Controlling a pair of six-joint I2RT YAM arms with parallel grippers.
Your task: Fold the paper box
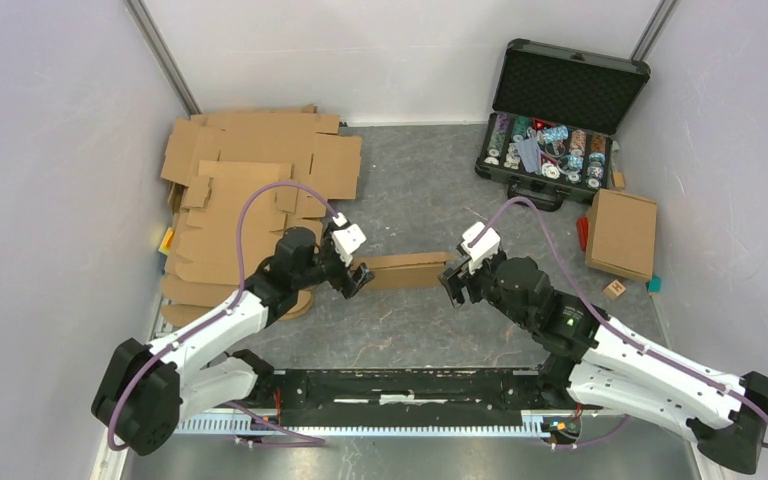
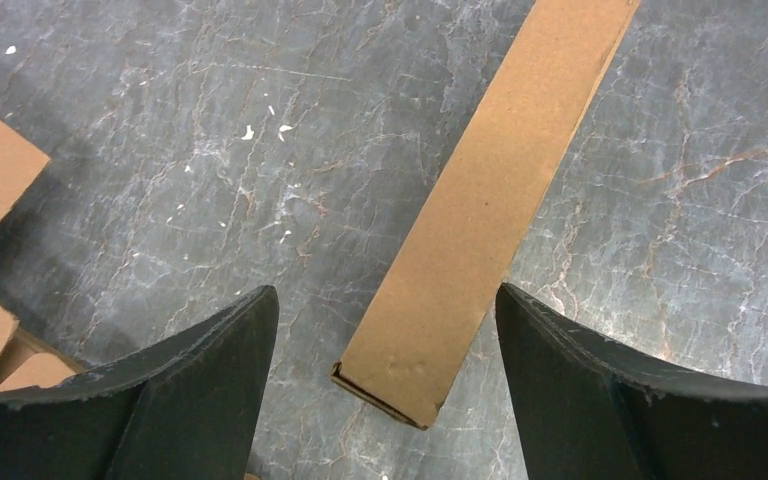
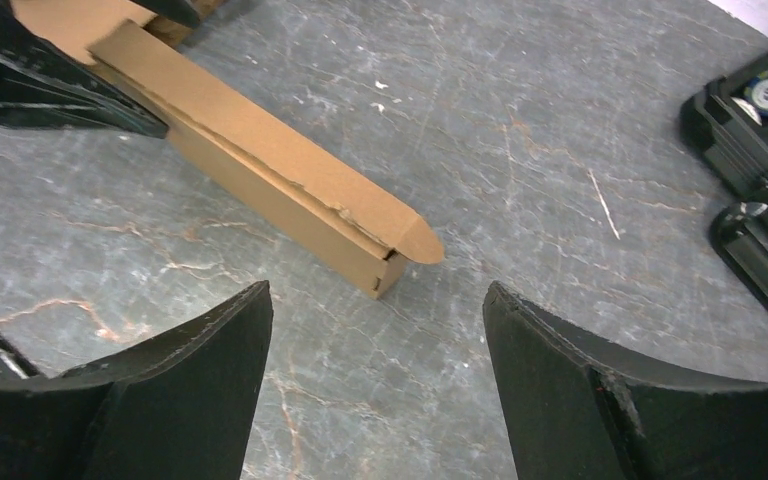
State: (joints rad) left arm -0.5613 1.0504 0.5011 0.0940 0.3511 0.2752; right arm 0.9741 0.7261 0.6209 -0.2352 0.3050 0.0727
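Note:
A long, narrow brown paper box (image 1: 407, 270) lies on the grey table between my two arms. Its left end (image 2: 400, 385) sits between the fingers of my left gripper (image 2: 387, 330), which stands open without touching it. In the right wrist view the box (image 3: 260, 160) runs off to the upper left, and a rounded flap (image 3: 415, 240) sticks out loose at its near end. My right gripper (image 3: 378, 310) is open just short of that end, with only table between its fingers. In the top view, the left gripper (image 1: 357, 280) and right gripper (image 1: 452, 283) flank the box.
A pile of flat cardboard sheets (image 1: 250, 190) lies at the back left, reaching close to my left arm. An open black case of poker chips (image 1: 555, 125) stands at the back right, its edge (image 3: 760, 200) to the right. A folded cardboard box (image 1: 621, 232) lies at the right.

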